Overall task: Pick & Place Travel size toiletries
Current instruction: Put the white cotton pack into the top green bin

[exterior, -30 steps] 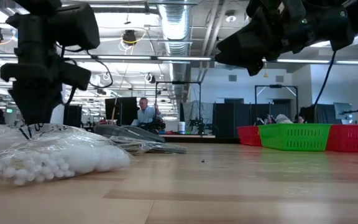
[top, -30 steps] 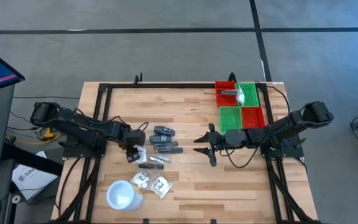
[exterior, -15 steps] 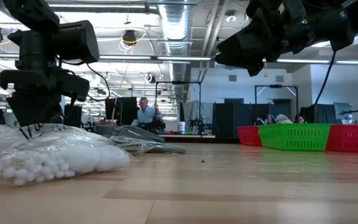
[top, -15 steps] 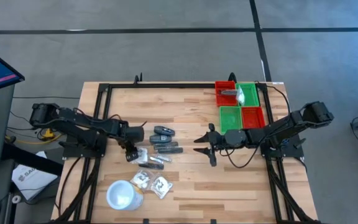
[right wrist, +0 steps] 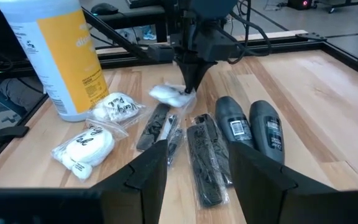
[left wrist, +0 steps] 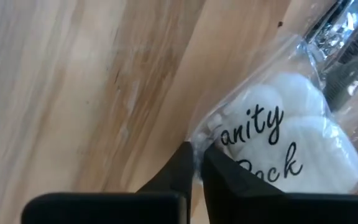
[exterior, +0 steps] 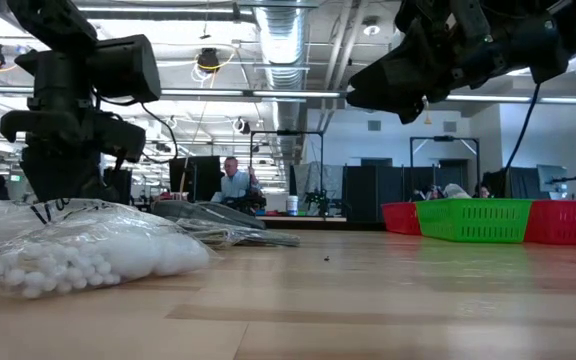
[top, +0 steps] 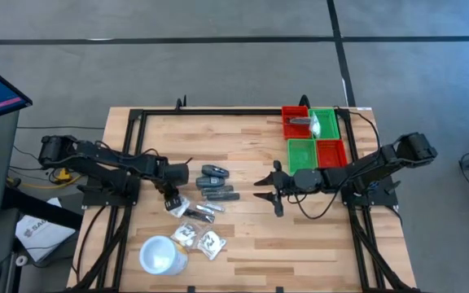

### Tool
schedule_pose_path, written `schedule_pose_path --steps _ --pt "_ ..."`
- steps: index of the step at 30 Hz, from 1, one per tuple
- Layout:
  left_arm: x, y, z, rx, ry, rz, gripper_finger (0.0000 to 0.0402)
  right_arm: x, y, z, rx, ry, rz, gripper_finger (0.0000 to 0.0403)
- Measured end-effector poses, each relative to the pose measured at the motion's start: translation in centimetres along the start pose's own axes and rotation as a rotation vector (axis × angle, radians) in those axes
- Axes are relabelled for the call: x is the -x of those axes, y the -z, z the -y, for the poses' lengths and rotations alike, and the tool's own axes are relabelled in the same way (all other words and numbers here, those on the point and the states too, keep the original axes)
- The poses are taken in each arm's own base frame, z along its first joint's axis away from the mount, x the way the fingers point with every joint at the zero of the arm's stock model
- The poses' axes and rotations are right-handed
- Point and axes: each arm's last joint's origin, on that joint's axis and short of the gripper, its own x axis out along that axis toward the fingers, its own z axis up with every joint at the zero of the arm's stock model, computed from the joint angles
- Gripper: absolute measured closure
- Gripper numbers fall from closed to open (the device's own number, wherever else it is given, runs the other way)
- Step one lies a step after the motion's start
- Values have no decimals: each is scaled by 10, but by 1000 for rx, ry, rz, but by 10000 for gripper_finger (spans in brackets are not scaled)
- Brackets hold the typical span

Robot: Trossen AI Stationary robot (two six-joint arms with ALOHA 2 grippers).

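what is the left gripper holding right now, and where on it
The left gripper is shut on the edge of a clear vanity pack sachet, pinching the plastic film at its corner. The right gripper is open and holds nothing.

Grey floor [top: 218,65] with dark lines; open hall (ceiling ducts [exterior: 286,40], strip lights).

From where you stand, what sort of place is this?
Probably a robotics lab in an open-plan workshop: a wooden worktable on a black frame, exposed ceiling ducts, and a person seated among monitors beyond it.
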Motion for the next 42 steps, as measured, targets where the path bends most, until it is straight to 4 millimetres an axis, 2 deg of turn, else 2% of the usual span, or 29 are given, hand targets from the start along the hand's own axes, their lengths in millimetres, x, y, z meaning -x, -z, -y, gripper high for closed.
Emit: schedule_pose_path --steps 5,11,17,22,31,36,42 --pt "11 1 1 -3 21 64 396 0 0 0 0 0 0 242" --pt "35 4 3 27 39 211 398 0 0 2 -5 8 2 242" --pt "56 10 4 66 33 367 399 -2 -2 10 -71 35 9 242" --pt "66 10 5 108 -9 488 398 -3 -4 18 -150 62 27 242" --pt "77 -11 13 80 12 742 397 -14 -12 28 -244 84 116 242" --pt "80 -24 18 53 -1 873 397 -33 -29 31 -257 97 150 242" --pt "75 -37 21 58 -74 949 396 -54 -38 37 -261 76 141 242"
